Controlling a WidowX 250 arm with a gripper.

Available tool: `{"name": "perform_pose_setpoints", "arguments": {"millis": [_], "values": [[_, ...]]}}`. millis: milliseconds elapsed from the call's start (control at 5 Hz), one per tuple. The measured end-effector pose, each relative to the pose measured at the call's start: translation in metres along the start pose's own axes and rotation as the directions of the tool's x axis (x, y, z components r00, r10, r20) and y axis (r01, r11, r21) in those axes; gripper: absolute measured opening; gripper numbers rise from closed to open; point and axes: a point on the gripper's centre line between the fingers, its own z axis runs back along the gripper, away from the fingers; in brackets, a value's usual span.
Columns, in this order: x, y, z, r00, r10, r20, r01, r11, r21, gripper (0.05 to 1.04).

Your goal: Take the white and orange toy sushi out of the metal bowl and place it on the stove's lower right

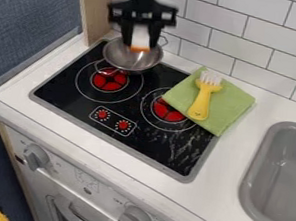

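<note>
Jaws (139, 43) w/ white-orange obj. (140, 34), tiny print (127, 205) nr. knob (137, 219)

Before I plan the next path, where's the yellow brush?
In the camera view, the brush lies right of centre, bristles toward the wall, on the green cloth overlapping the stove's upper right corner.

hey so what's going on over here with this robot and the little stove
The robot's gripper has a small white and orange thing between its fingers, right over the metal pot at the back of the stovetop. To the side, a brush with a yellow handle lies on a green cloth, which overlaps the stovetop's edge. There's a gray sink beyond that.
</note>
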Motion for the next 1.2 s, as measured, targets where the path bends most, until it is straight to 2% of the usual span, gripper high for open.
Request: {"name": "perform_pose_setpoints", "arguments": {"millis": [200,400,600,800,1000,1200], "values": [[-0.023,-0.010,0.026,0.996,-0.087,0.020,0.088,0.996,-0.035,0.549],[-0.064,-0.031,0.023,0.985,-0.169,-0.020,0.168,0.985,-0.048,0.549],[-0.098,-0.038,0.017,0.981,-0.185,-0.051,0.182,0.981,-0.066,0.549],[-0.118,-0.059,0.010,0.968,-0.244,-0.061,0.239,0.967,-0.082,0.549],[-0.133,-0.067,-0.020,0.950,-0.276,-0.144,0.272,0.961,-0.049,0.549],[-0.133,-0.074,-0.044,0.944,-0.275,-0.180,0.277,0.961,-0.019,0.549]]}}
